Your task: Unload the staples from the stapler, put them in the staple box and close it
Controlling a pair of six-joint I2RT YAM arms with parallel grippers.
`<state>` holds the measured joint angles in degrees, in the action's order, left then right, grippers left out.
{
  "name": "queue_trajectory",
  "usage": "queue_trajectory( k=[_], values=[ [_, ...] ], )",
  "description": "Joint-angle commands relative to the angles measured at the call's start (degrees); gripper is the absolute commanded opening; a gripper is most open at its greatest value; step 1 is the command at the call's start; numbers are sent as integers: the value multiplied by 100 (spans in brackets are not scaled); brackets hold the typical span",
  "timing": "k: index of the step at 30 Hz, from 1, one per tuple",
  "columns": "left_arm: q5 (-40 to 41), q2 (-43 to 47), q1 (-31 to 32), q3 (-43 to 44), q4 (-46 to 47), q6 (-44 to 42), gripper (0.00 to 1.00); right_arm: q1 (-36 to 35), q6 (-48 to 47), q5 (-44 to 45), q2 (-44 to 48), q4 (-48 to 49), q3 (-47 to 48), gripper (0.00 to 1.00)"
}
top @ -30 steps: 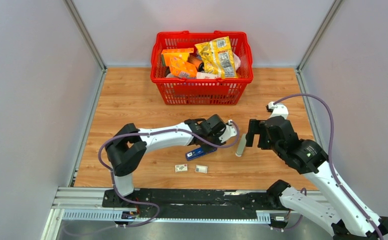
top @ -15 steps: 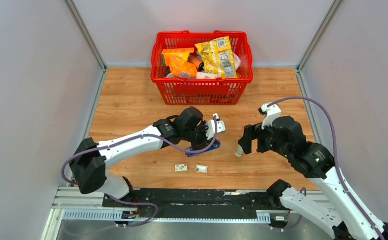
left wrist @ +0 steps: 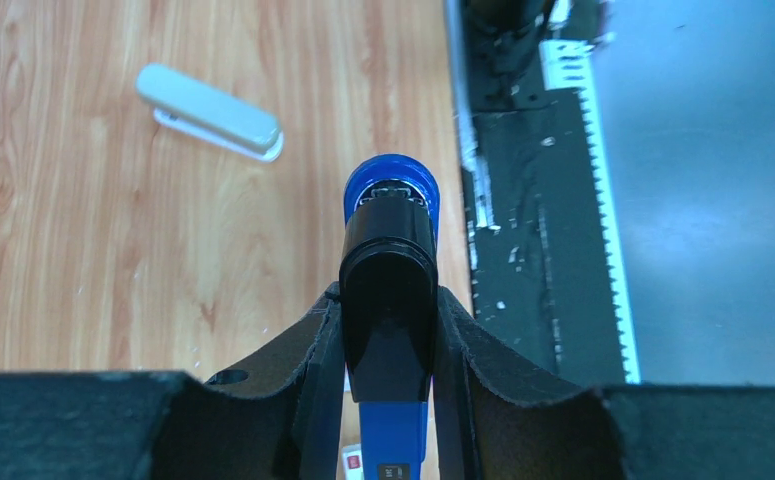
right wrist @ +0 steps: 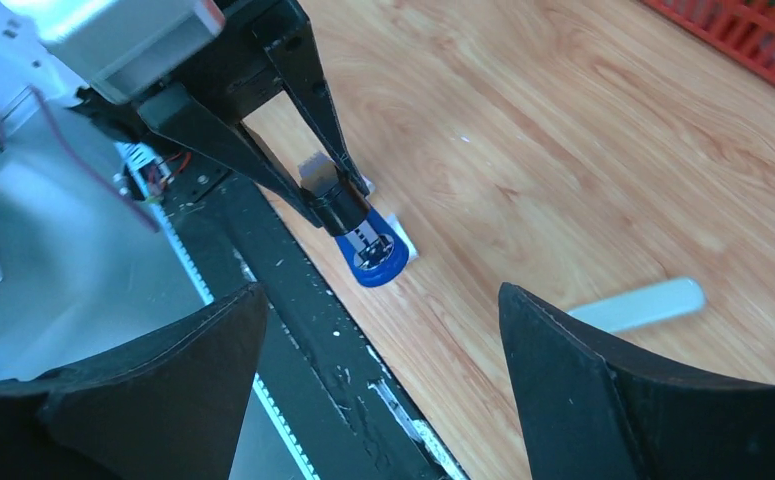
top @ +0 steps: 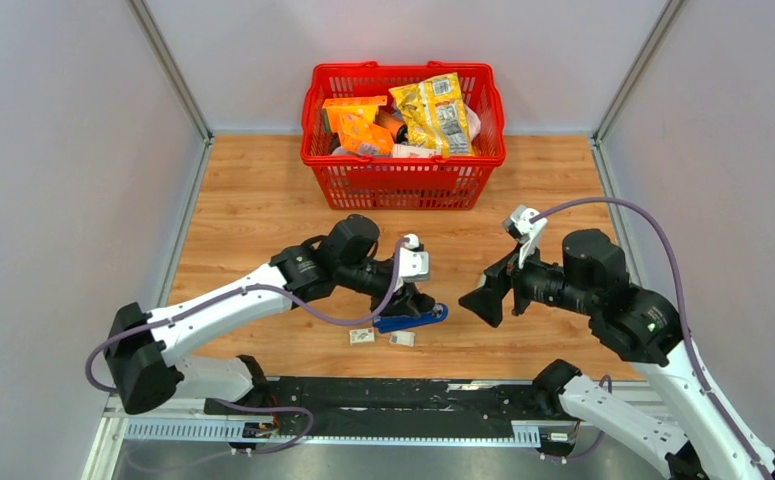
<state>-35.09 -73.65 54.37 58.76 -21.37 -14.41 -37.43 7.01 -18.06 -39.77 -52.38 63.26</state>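
1. Two arms face each other mid-worktop (top: 263,200). Left jaws grip the stapler (top: 410,320) narrowly, raised near the front edge, nose toward the right jaws.
2. Right jaws are wide and empty, just short of that nose.
3. Staples: I judge them inside the two small white boxes on the table near the stapler.
4. Step: presenting it for opening. Next, I'd pinch the magazine end and pull.
5. Left arm (top: 243,295) reaches low; right arm (top: 623,310) is bent, wrist turned leftward.

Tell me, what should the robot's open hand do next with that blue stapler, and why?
Probably ease the right hand forward onto the front end of the blue stapler. The left hand grips that stapler and points its nose at the right hand, which stands open with a gap between them.
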Motion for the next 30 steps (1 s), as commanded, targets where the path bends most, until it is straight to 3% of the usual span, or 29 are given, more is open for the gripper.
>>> queue_trajectory(
  k=[1, 10, 20, 30],
  values=[
    [-1034, 710, 4, -101, 598, 219, 0, -141, -357, -943, -180, 491, 239, 87],
    [-1606, 1230, 4, -304, 880, 685, 0, -853, -674, -1288, -751, 729, 441, 79],
    [-1492, 1071, 4, -128, 765, 1221, 0, -1978, -1017, -172, -1050, 598, 441, 77],
    [-1553, 1396, 4, -155, 871, 1362, 0, -2225, -1043, 119, -1068, 597, 257, 75]
  ],
)
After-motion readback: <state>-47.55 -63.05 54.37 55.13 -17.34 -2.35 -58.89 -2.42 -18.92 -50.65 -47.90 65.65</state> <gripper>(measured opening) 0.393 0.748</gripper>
